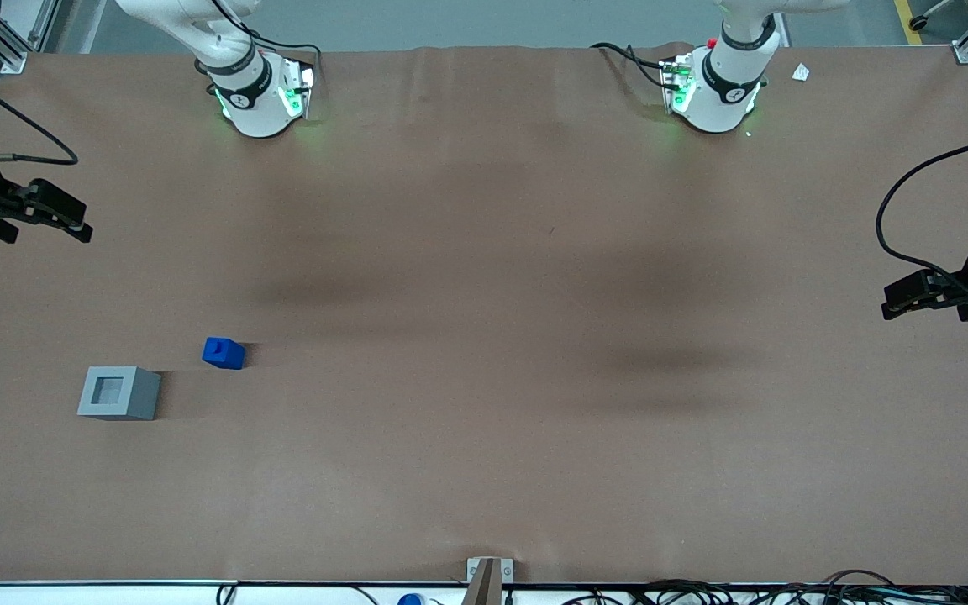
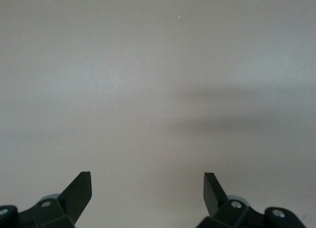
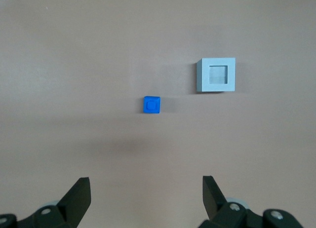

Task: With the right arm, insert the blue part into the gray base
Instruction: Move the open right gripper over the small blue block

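The blue part (image 1: 223,353) lies on the brown table, stub face up in the right wrist view (image 3: 152,104). The gray base (image 1: 118,392) stands beside it, a little nearer the front camera, with its square recess facing up; it also shows in the right wrist view (image 3: 216,74). The two blocks are apart. My right gripper (image 1: 72,223) hangs high above the table at the working arm's end, farther from the front camera than both blocks. It is open and empty (image 3: 146,181), and its fingers (image 3: 79,196) are spread wide over bare table.
The two arm bases (image 1: 257,97) stand at the table's back edge. A small white scrap (image 1: 801,72) lies near the parked arm's base. A metal bracket (image 1: 488,576) and cables (image 1: 702,592) sit along the front edge.
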You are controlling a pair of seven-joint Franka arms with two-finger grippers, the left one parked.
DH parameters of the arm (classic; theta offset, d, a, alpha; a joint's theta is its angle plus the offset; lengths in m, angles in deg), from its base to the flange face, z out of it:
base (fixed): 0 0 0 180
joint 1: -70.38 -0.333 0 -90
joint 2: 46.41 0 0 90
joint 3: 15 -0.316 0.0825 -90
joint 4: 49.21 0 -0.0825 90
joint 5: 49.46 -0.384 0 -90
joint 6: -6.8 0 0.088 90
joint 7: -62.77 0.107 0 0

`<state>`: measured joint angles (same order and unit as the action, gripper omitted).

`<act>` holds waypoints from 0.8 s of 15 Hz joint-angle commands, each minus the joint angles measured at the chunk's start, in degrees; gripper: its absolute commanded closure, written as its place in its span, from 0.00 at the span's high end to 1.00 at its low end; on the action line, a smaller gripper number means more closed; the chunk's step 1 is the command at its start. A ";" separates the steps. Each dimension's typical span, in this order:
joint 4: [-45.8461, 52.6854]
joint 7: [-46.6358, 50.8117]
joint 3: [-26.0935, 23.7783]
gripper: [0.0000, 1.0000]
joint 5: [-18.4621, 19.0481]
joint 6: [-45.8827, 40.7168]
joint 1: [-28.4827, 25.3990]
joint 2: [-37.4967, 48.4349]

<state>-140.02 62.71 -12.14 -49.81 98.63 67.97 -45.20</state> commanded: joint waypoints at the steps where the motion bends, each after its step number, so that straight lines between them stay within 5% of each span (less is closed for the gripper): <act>1: -0.24 0.23 0.04 1.00 0.00 -0.07 -0.05 0.90; 12: -1.12 1.02 0.13 1.00 0.61 5.53 0.39 -8.66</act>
<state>-140.81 62.77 -11.91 -49.67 101.15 68.01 -50.30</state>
